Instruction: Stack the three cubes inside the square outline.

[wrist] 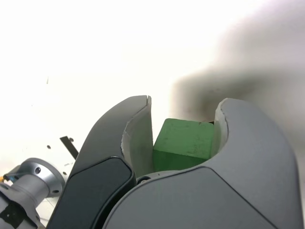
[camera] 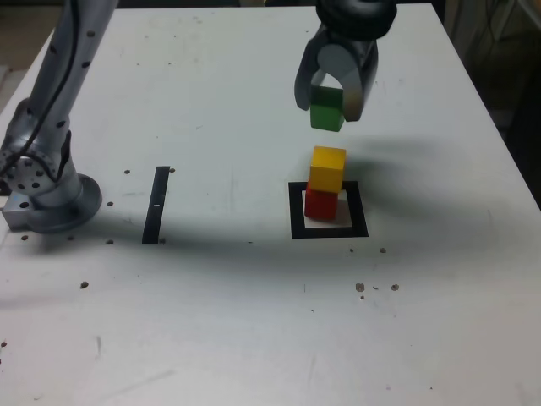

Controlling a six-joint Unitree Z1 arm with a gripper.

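White table below me; my gripper clamps the green cube above the yellow-on-red stack in the outline. Lowering off-centre could topple the stack.

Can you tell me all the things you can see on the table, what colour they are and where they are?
green cube: one, green, held in the air between the gripper's jaws, above the other cubes
yellow cube: one, yellow, sitting on top of the red cube
red cube: one, red, inside the square outline
square outline: one, black tape with a white middle, around the red cube
tape strip: one, black, straight, toward the exterior view's left
table: one, white, with small dark specks
arm base: one, grey, at the exterior view's left edge
gripper: one, grey, closed on the green cube
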